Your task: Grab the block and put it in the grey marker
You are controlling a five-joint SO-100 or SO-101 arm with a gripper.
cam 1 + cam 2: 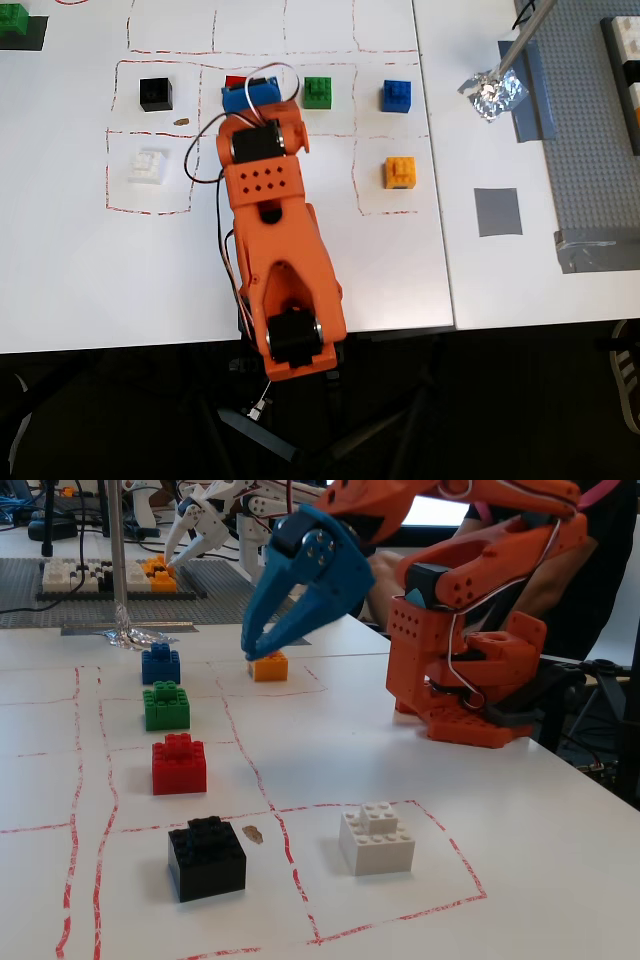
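Observation:
The black block (156, 93) sits in a red-outlined cell at the upper left of the overhead view. In the fixed view it (206, 857) is the nearest brick. The grey marker (497, 212) is a flat dark-grey square on the right part of the table; I do not see it in the fixed view. My blue gripper (248, 92) hangs in the air right of the block, over the red brick (235, 81). In the fixed view the gripper (251, 654) points down, well above the table. Its tips are nearly together and it holds nothing.
A white brick (148, 166), a green brick (318, 92), a blue brick (397, 96) and an orange brick (400, 172) sit in other cells. Crumpled foil (492, 95) lies under a metal rod. A grey studded baseplate (590, 140) lies at the right edge.

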